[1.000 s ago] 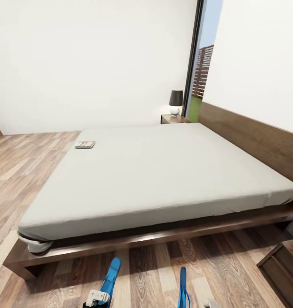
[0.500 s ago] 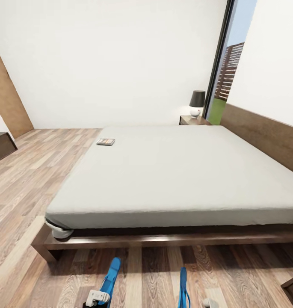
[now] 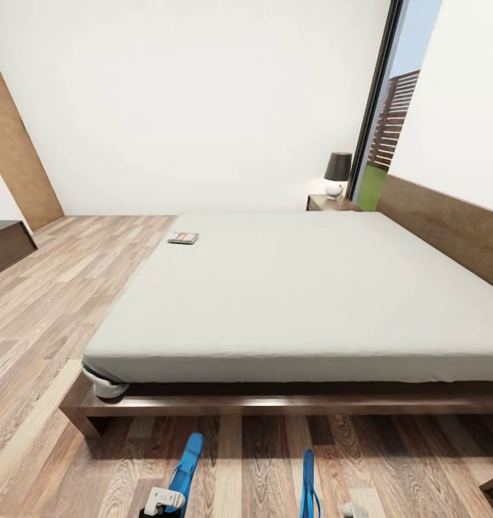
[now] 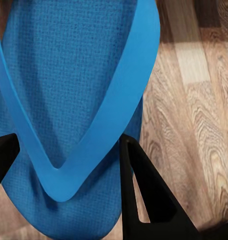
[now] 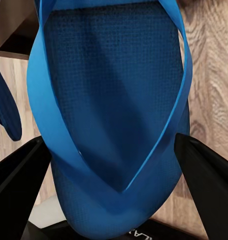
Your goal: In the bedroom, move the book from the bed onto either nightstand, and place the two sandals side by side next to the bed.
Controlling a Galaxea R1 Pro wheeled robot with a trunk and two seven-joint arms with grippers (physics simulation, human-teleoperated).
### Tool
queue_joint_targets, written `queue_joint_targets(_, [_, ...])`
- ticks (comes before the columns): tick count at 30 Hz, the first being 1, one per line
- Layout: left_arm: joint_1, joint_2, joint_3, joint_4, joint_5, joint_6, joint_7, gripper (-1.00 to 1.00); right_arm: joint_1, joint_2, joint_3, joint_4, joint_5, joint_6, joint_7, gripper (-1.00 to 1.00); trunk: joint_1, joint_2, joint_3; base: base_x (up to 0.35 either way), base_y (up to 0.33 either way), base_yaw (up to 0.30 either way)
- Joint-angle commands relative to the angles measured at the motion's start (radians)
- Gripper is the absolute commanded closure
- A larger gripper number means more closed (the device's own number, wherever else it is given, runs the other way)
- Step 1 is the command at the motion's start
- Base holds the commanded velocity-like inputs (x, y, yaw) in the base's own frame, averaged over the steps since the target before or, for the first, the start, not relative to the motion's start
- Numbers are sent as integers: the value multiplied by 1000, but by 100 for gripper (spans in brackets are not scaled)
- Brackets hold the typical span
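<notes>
Holding one blue sandal apiece: the left claw (image 4: 64, 150) is pinching the left sandal (image 3: 186, 464), the right claw (image 5: 111, 155) is pinching the right sandal (image 3: 308, 480), both shoes hanging low over the plank floor (image 3: 52, 302) just short of the bed (image 3: 304, 288). The sandals' long axes are running toward the bed frame (image 3: 289, 404), roughly parallel, well apart from each other; setting them down side by side is likely calling for bringing the two arms closer together. The book (image 3: 183, 238) is lying flat near the mattress's far left corner, well apart from both claws, the left arm being the nearer. The nightstand (image 3: 331, 204) with its lamp (image 3: 337, 173) is standing beyond the bed by the window. The wrist views are showing strap and textured sole (image 4: 69, 65) between dark fingers (image 4: 144, 195); the head view is supplying bed, book and nightstand.
</notes>
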Motion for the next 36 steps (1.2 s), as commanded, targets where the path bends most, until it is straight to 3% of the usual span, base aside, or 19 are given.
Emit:
queue_joint_targets(1, [-1, 0, -5, 1, 6, -3, -3, 100, 0, 0, -8, 0, 1, 6, 4, 100, 0, 0, -1, 0, 0, 0])
queue_joint_targets(4, [-1, 0, -4, 0, 7, -3, 4, 100, 0, 0, -8, 1, 0, 6, 4, 100, 0, 0, -1, 0, 0, 0])
queue_joint_targets(6, [-1, 0, -4, -1, 8, -3, 59, 100, 0, 0, -8, 1, 0, 6, 4, 100, 0, 0, -1, 0, 0, 0])
queue_joint_targets(8, [-1, -5, -4, -6, 7, -3, 304, 100, 0, -2, -8, 1, -3, 6, 4, 100, 0, 0, -1, 0, 0, 0])
queue_joint_targets(10, [-1, -26, -4, -8, 6, -3, 433, 100, 0, -3, -9, 1, -5, 6, 4, 100, 0, 0, -1, 0, 0, 0])
queue_joint_targets(12, [-1, -48, -3, -10, 4, -1, 532, 100, 0, -5, -9, 1, -5, 6, 5, 100, 0, 0, -1, 0, 0, 0])
queue_joint_targets(14, [-1, -59, -4, -12, -2, 17, 630, 100, 0, -24, -9, 1, -6, 6, 7, 100, 0, 0, -1, 0, 0, 0])
queue_joint_targets(16, [-2, -63, -4, -27, -5, 70, 688, 100, 0, -41, -9, 1, -7, 7, 10, 100, 0, 0, -1, 0, 0, 0])
queue_joint_targets(17, [-2, -64, -5, -56, -7, 133, 712, 100, 0, -52, -9, 1, -7, 8, 11, 100, 0, 0, -1, 0, 0, 0])
queue_joint_targets(19, [-2, -63, -8, -102, -8, 212, 727, 100, 0, -71, -9, 1, -7, 8, 12, 100, 0, 0, -1, 0, 0, 0])
queue_joint_targets(22, [-2, -61, -8, -120, -8, 239, 731, 100, 0, -79, -9, 1, -7, 9, 12, 100, 0, 0, -1, 0, 0, 0])
queue_joint_targets(26, [-2, -58, -8, -122, -6, 206, 718, 100, 0, -81, -9, -1, -8, 9, 11, 100, 0, 0, -1, 0, 0, 0])
queue_joint_targets(33, [-2, -56, -7, -120, -4, 205, 679, 100, 0, -83, -10, -1, -8, 8, 9, 100, 0, 0, -1, 0, 0, 0])
queue_joint_targets(36, [-2, -55, -6, -120, -1, 207, 668, 100, 0, -97, -9, 0, -8, 6, 9, 100, 0, 0, -1, 0, 0, 0])
